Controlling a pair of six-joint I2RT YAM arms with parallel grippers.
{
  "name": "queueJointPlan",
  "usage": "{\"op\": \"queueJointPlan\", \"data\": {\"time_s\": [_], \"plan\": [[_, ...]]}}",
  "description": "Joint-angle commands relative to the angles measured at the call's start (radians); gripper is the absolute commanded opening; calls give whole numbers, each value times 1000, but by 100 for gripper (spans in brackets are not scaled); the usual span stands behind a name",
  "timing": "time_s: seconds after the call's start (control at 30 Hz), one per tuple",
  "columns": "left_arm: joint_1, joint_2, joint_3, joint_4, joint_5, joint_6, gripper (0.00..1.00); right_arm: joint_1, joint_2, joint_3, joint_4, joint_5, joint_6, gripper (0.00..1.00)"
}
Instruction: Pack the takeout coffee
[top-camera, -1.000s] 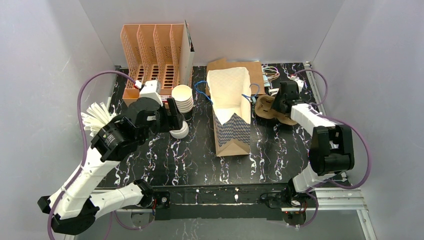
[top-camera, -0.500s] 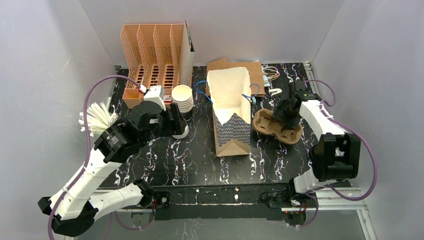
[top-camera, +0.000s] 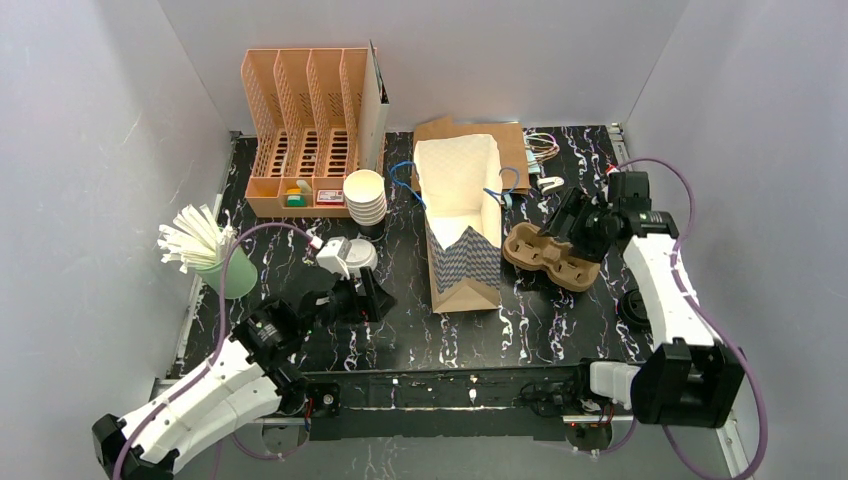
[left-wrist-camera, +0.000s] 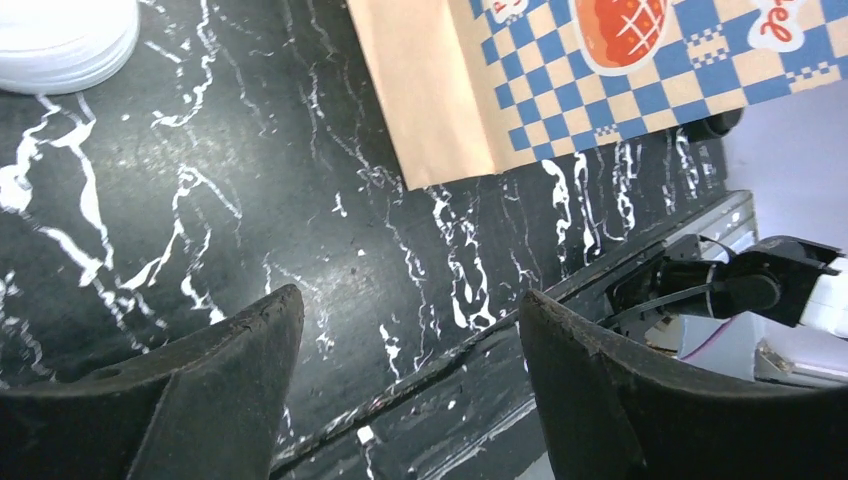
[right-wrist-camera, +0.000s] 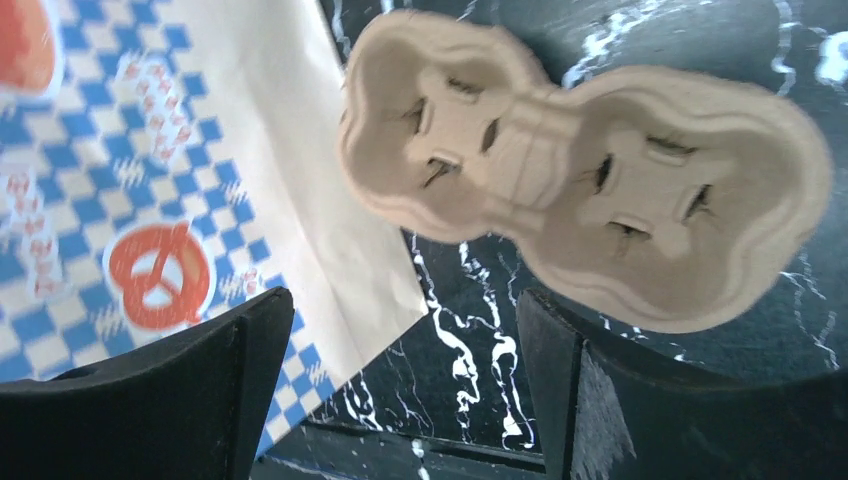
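The bench (top-camera: 400, 320) has a glossy black stone-look top veined in white. The tray (right-wrist-camera: 590, 200) is matt, fibrous brown pulp. The bag (left-wrist-camera: 450, 90) is smooth kraft paper, print-checked. The left end effector (left-wrist-camera: 410, 340) has fingers (left-wrist-camera: 200, 400) of matt, grainy black plastic.

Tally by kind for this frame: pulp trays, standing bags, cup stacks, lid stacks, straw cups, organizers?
Pulp tray: 1
Standing bag: 1
Cup stack: 1
Lid stack: 1
Green straw cup: 1
Orange organizer: 1
Total: 6
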Motion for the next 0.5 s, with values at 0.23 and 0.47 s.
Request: {"op": "queueJointPlan", "data": {"time_s": [0.23,0.47], "plan": [[-83,55,-213,537,-16,104,97,1,-157,-161,151,-163,-97,98],[-287,276,-185,653,-287,241,98,1,-161,-156,165,-104,-57,98]]}}
